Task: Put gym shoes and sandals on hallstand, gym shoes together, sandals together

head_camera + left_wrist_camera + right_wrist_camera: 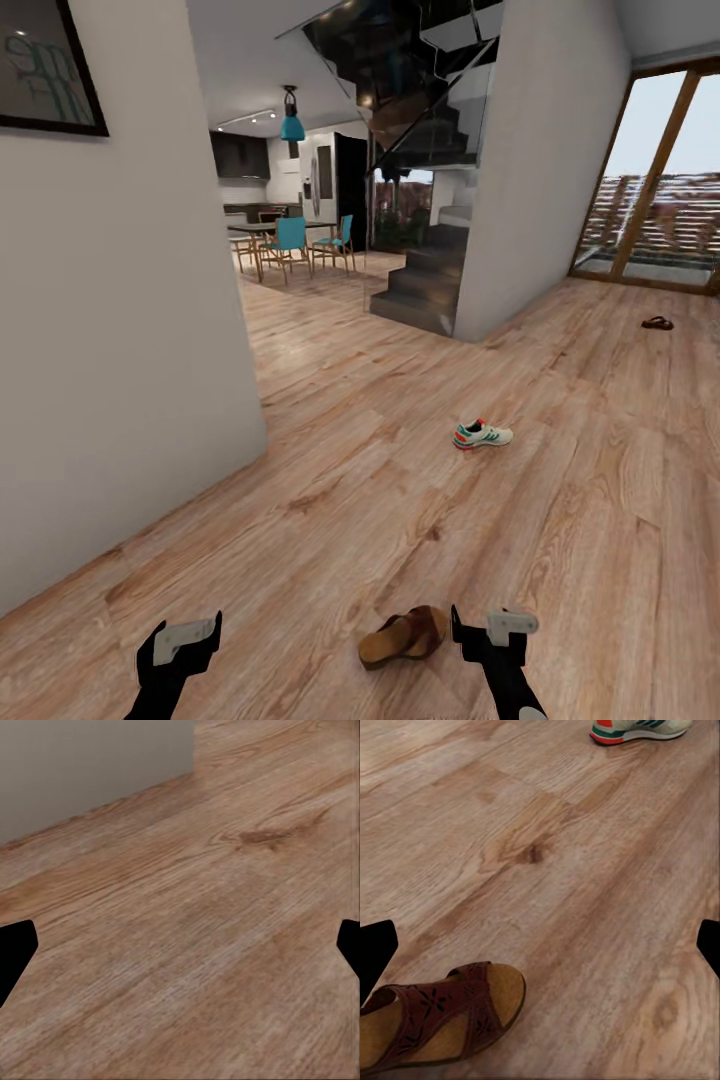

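Both grippers are hanging low over the corridor floor (330,470). Right gripper (492,630) is sitting with its jaws apart and holding nothing, and a brown sandal (405,636) is lying on the wood just beside those jaws, not touching them. Left gripper (182,640) is also empty with its jaws apart over bare planks near a grey wall (120,350). Farther ahead of the right jaws, a white gym shoe (482,435) with green stripes is resting on the floor. Well beyond that, another sandal (657,323) is lying near the big glass doors (655,180).
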